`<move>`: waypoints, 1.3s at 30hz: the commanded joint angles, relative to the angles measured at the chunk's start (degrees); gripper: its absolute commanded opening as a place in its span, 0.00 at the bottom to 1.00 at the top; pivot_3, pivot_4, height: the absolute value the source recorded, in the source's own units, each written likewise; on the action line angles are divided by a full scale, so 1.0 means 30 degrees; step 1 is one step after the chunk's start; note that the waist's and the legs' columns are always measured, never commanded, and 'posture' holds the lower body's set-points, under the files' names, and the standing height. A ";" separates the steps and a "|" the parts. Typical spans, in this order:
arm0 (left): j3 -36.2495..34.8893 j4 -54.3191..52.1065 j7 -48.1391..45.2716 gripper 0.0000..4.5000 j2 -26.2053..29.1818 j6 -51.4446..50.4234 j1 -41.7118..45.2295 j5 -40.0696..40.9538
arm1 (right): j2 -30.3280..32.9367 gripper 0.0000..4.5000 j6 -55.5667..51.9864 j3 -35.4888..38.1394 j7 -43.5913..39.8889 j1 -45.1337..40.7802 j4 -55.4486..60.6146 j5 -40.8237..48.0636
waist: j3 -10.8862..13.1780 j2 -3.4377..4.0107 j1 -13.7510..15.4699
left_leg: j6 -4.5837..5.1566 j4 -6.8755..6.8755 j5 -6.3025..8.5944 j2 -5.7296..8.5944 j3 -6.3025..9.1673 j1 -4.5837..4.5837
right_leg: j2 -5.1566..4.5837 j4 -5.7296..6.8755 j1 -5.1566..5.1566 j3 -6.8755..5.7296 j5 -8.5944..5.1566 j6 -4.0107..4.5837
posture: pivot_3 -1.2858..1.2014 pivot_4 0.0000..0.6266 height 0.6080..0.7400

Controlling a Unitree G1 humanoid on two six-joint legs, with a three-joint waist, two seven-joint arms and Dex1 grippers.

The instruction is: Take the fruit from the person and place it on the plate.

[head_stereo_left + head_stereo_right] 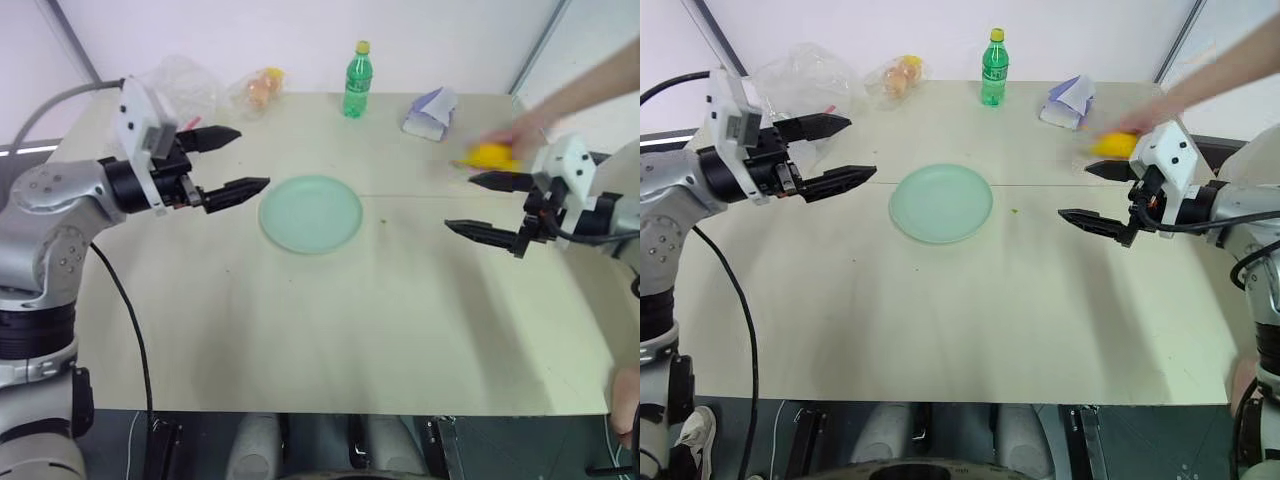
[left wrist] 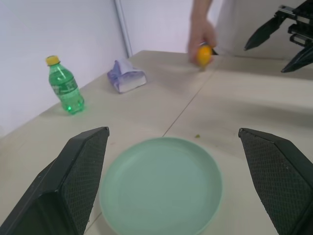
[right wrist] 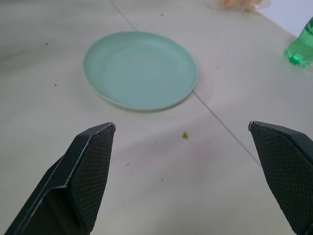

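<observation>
The pale green plate (image 1: 311,213) lies flat on the table, between my two grippers. A person's hand (image 1: 525,135) reaches in from the far right and holds the yellow fruit (image 1: 487,156), blurred, low over the table. My right gripper (image 1: 458,202) is open and empty, just in front of the fruit and apart from it, pointing toward the plate. On the plate's left my left gripper (image 1: 254,158) hovers open with nothing between its fingers. The left wrist view has the plate (image 2: 161,186) close below and the fruit (image 2: 204,55) farther off.
A green bottle (image 1: 357,80) stands at the table's far edge. Beside it lie a clear bag with orange fruit (image 1: 262,90) and a purple-white pack (image 1: 432,113). A second crumpled clear bag (image 1: 185,85) sits at the far left, behind my left gripper.
</observation>
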State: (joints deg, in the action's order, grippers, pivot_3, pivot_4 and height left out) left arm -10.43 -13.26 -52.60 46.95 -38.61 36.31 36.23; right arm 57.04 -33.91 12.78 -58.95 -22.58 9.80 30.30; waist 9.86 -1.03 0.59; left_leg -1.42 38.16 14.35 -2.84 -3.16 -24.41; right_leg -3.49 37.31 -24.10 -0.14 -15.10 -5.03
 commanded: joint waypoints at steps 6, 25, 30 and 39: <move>-0.0891 -0.0543 0.0409 0.99 0.0349 -0.0472 -0.0022 0.0649 | 0.0238 1.00 0.0103 0.1112 0.0147 0.0084 0.0686 0.0309 | 0.0000 0.0000 -0.0003 | 0.0000 0.0000 0.0000 0.0000 -0.0001 0.0004 | 0.0001 0.0002 0.0002 -0.0001 0.0000 0.0000 | 0.52 0.24 0.93; -0.2361 -0.2753 0.2078 0.99 0.0549 -0.1635 -0.2616 0.1687 | 0.0011 1.00 0.0083 -0.0011 -0.0183 -0.0676 0.0282 0.0239 | 0.0000 0.0000 0.0016 | 0.0000 -0.0001 0.0000 -0.0001 -0.0001 0.0002 | -0.0003 0.0000 0.0002 -0.0001 0.0000 0.0001 | 0.52 0.24 0.93; -0.2405 -0.2931 0.2319 0.99 0.0552 -0.1606 -0.2780 0.1869 | -0.0038 1.00 0.0048 -0.0139 -0.0173 -0.0898 0.0213 0.0241 | 0.0000 0.0000 -0.0004 | 0.0000 -0.0001 0.0000 -0.0002 0.0001 0.0003 | -0.0002 0.0000 0.0001 0.0000 0.0000 0.0001 | 0.52 0.24 0.93; -0.2048 -0.2755 0.2368 0.99 0.0420 -0.1332 -0.2480 0.1769 | -0.0039 1.00 0.0074 -0.0026 -0.0055 -0.0900 0.0295 0.0212 | 0.0000 0.0000 -0.0001 | -0.0001 -0.0001 0.0000 -0.0001 0.0000 0.0003 | -0.0002 0.0000 0.0001 0.0000 0.0000 0.0002 | 0.52 0.24 0.93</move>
State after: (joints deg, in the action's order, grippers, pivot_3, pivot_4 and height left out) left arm -15.40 -20.50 -45.68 47.32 -43.46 27.81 41.22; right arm 56.98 -34.15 11.52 -59.35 -24.11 9.86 30.56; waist 9.86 -1.03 0.59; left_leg -1.42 38.16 14.35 -2.84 -3.17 -24.40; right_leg -3.50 37.31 -24.09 -0.15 -15.10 -5.02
